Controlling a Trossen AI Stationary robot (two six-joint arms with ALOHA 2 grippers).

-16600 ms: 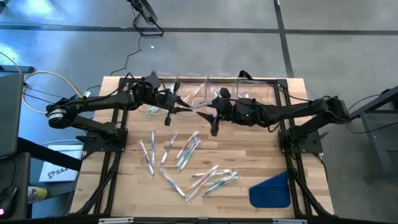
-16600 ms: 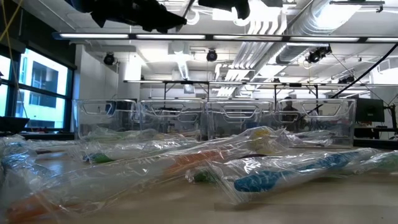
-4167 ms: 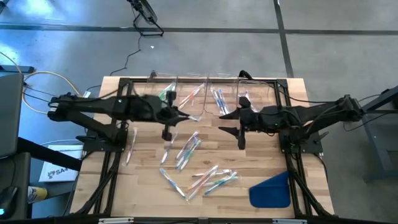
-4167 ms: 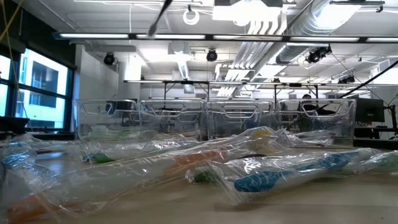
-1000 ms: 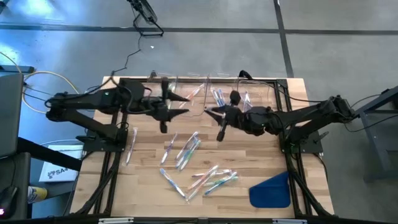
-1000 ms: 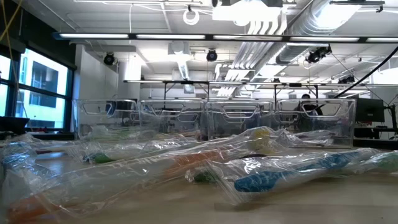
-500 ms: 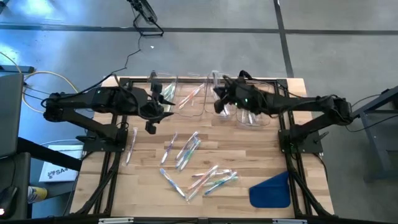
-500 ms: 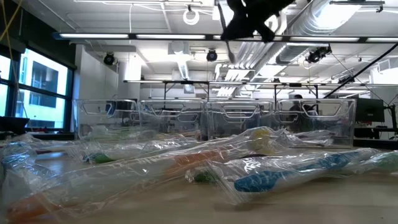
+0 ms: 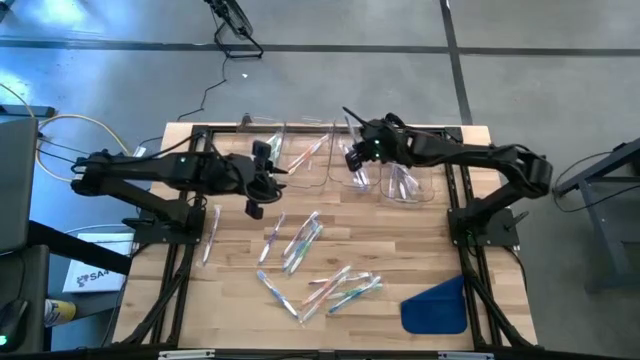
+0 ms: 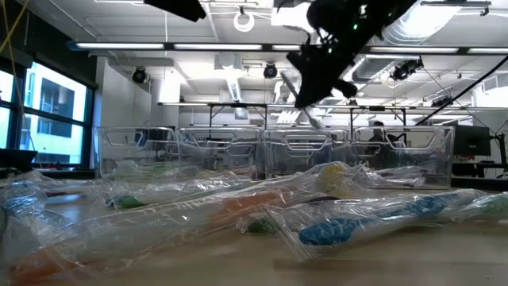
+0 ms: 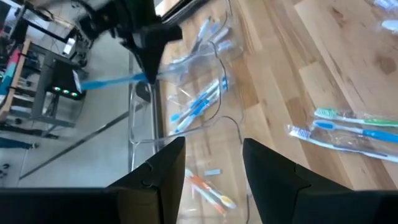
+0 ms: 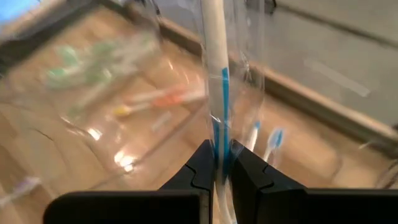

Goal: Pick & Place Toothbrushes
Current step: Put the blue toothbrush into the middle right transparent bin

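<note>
Right hand (image 9: pixel 352 152), pinched on a blue toothbrush (image 12: pixel 217 93), hangs over the bins at twelve o'clock; lower into the blue-filled bin (image 9: pixel 348 165) before releasing. Left hand (image 9: pixel 262 163) open, empty.

Bright ceiling strip lights (image 10: pixel 238 45) glare on wrappers; the right wrist view is motion-blurred.

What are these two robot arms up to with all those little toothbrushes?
They are sorting wrapped toothbrushes from the wooden table into clear bins along its far edge. The right pincer is shut on a blue toothbrush and holds it above the bin that already has blue ones in it. The left pincer is open and holds nothing, above the table just in front of the bins. About a dozen toothbrushes lie loose on the table.
</note>
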